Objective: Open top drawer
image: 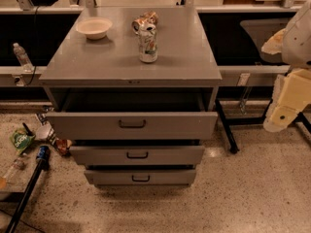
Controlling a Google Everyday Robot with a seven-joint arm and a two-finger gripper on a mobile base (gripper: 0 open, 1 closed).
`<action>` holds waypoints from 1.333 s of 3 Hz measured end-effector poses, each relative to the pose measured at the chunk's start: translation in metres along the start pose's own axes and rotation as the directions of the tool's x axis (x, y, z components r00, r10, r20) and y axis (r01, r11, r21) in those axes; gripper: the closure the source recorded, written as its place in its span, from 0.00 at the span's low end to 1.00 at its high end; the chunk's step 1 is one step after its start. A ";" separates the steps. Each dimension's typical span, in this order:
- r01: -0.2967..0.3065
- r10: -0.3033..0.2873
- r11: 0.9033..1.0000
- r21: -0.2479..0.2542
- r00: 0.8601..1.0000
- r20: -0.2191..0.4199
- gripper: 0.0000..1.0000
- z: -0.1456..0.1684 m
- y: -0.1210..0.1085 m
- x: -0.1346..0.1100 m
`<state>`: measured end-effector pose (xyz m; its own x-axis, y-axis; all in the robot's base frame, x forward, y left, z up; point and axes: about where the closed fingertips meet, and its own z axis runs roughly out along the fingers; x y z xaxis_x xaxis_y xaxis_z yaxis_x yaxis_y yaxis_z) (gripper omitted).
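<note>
The top drawer [87,126] is the widest of three grey drawers in a grey metal cabinet. It stands pulled out toward me, with a dark gap between its front panel and the cabinet top. Its small dark pull handle [132,124] sits at the centre of the panel. My gripper [282,113], cream-coloured on a white arm, hangs at the right edge of the camera view. It is higher than the top drawer, well to the right of the cabinet, touching nothing.
The middle drawer [97,155] and bottom drawer [107,176] also jut out slightly. On the cabinet top stand a bowl [94,27], a tall can [148,42] and a crushed can [146,18]. A water bottle [22,56], a green packet [20,140] and a dark pole [29,188] lie at the left.
</note>
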<state>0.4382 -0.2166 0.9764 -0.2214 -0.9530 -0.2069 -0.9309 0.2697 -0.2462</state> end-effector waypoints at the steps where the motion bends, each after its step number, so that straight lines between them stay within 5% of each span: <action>1: 0.000 0.000 1.000 0.000 1.000 0.000 0.00 0.000 0.000 0.000; 3: 0.013 0.012 0.991 -0.130 0.982 0.188 0.00 0.092 -0.016 -0.023; 4: 0.084 -0.036 0.981 -0.176 0.965 0.261 0.00 0.148 -0.018 -0.037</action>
<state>0.5057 -0.1658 0.8484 -0.1047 -0.8929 -0.4379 -0.9828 0.1604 -0.0921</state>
